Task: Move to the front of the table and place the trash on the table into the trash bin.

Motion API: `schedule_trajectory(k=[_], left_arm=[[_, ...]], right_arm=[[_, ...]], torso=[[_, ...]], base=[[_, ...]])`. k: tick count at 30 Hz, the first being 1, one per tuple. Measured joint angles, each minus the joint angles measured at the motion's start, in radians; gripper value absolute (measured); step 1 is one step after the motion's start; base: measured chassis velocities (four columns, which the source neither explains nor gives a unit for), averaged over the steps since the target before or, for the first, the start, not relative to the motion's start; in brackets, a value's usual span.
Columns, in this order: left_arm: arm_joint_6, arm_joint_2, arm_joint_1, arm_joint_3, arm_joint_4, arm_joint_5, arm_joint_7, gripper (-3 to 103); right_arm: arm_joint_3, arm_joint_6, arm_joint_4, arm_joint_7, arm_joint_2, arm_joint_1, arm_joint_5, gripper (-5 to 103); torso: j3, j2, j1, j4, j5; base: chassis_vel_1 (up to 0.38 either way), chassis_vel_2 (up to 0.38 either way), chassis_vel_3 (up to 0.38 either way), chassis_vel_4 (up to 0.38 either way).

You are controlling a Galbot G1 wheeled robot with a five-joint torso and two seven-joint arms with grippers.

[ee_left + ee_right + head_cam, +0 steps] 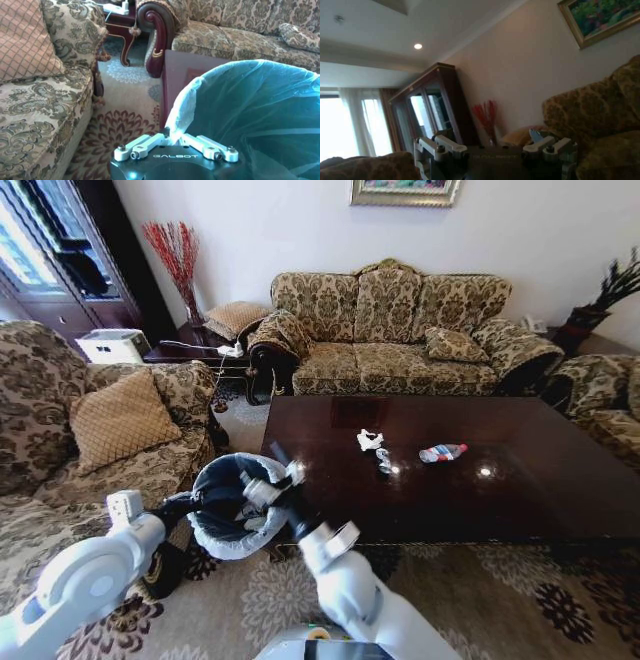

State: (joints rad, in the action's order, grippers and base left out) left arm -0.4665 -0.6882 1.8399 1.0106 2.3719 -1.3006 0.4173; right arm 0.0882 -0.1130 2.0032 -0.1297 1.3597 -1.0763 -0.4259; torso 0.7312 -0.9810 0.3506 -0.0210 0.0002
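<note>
The dark glossy table [520, 510] stands ahead and to my right. On it lie the trash: a crumpled white paper [370, 440], a crinkled wrapper [384, 462] and a crushed clear bottle [442, 452]. The trash bin [235, 515] with its pale bag [250, 112] hangs by the table's near left corner. My left gripper [190, 502] [172, 139] is shut on the bin's bagged rim. My right gripper [272, 480] [495, 147] is open above the bin's table-side rim, tilted upward, with nothing seen between its fingers.
A patterned armchair [120, 440] with a tan cushion stands close on my left, a long sofa [400, 330] behind the table, another armchair [610, 400] at the right. A side table [200, 350] with a red-twig vase sits in the far left corner. Patterned carpet [480, 600] covers the floor.
</note>
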Motion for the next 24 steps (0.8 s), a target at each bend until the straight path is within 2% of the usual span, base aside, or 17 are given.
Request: schedule_trajectory(k=[2, 3, 6, 7, 9, 15, 18, 20, 24], left_arm=[[0.000, -0.003, -0.003, -0.004, 0.001, 0.002, -0.001, 0], [0.000, -0.003, -0.003, -0.004, 0.001, 0.002, -0.001, 0], [0.000, 0.022, 0.001, -0.013, -0.001, 0.011, -0.009, 0], [0.000, 0.022, 0.001, -0.013, -0.001, 0.011, -0.009, 0], [0.000, 0.041, -0.010, -0.017, -0.002, 0.009, -0.012, 0], [0.001, 0.026, -0.011, -0.019, -0.002, 0.011, -0.012, 0], [0.001, 0.005, -0.007, -0.022, -0.002, 0.016, -0.012, 0], [0.002, 0.004, -0.004, -0.022, 0.000, 0.017, -0.013, 0], [0.003, 0.012, 0.001, -0.023, 0.004, 0.016, -0.015, 0]], right_arm=[[-0.129, 0.017, -0.101, 0.000, -0.019, 0.017, -0.058, 99], [-0.129, 0.017, -0.101, 0.000, -0.019, 0.017, -0.058, 99], [-0.263, 0.034, -0.272, 0.000, -0.036, 0.061, -0.105, 100], [-0.263, 0.034, -0.272, 0.000, -0.036, 0.061, -0.105, 100], [-0.319, 0.026, -0.383, 0.000, -0.035, 0.091, -0.085, 100], [-0.343, 0.019, -0.457, 0.000, -0.024, 0.092, -0.065, 100], [-0.373, -0.043, -0.552, 0.000, -0.008, 0.088, 0.020, 100], [-0.384, -0.057, -0.593, 0.000, -0.007, 0.094, 0.033, 100], [-0.389, -0.056, -0.641, 0.000, -0.007, 0.104, 0.005, 100]], torso=[[0.000, 0.000, 0.000, 0.0003, -0.0002], [0.000, 0.000, 0.000, 0.0003, -0.0002], [0.000, 0.000, 0.000, 0.0004, 0.0004], [0.000, 0.000, 0.000, 0.0004, 0.0004], [0.000, 0.000, 0.000, 0.0007, 0.0003], [0.000, 0.000, 0.000, 0.0003, -0.0003], [0.000, 0.000, 0.000, 0.0001, 0.0001], [0.000, 0.000, 0.000, 0.0004, 0.0008], [0.000, 0.000, 0.000, 0.0010, -0.0001]], base=[[0.000, 0.000, 0.000, 0.000], [0.000, 0.000, 0.000, 0.000], [0.000, 0.000, 0.000, 0.000], [0.000, 0.000, 0.000, 0.000], [-0.025, -0.020, 0.024, 0.019], [-0.068, -0.076, 0.092, 0.073], [-0.104, -0.103, 0.117, 0.133], [-0.082, -0.088, 0.087, 0.114], [-0.062, -0.071, 0.026, 0.010]])
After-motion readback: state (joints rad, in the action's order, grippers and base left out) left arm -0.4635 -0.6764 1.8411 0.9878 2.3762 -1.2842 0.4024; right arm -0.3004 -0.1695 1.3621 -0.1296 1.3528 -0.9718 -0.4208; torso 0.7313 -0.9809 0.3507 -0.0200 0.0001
